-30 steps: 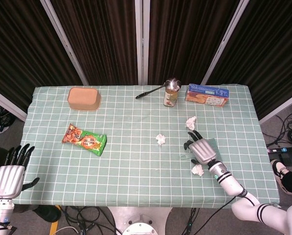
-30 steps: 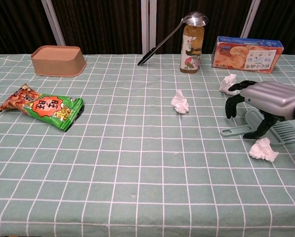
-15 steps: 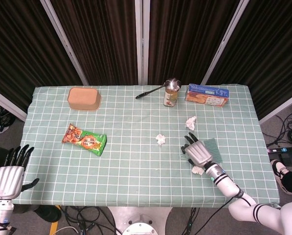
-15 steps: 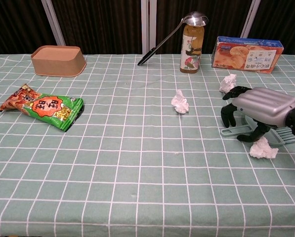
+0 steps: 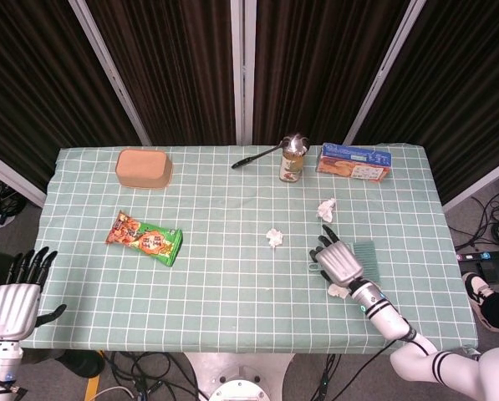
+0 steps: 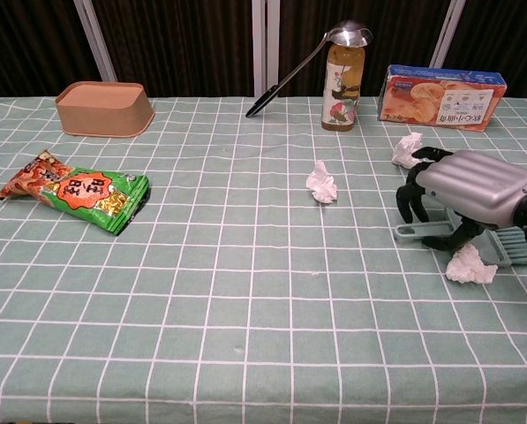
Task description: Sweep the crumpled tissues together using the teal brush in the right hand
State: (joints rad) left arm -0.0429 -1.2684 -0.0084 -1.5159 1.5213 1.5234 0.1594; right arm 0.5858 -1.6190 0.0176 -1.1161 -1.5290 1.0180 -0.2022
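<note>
The teal brush lies flat on the checked tablecloth at the right, its bristles pointing right. My right hand sits over its handle, fingers arched down across it and thumb against it, holding it low on the cloth. Three crumpled tissues are scattered: one just in front of the hand, one just behind it, one further left toward the middle. My left hand hangs open beyond the table's front left corner, holding nothing.
At the back stand a tan bowl, a bottle with a long spoon resting on it, and a cracker box. A snack packet lies at the left. The table's right edge is near my right hand.
My right hand has shifted slightly left and lowered onto the brush handle. The brush has turned to lie more level. The tissues and left hand stayed put.
</note>
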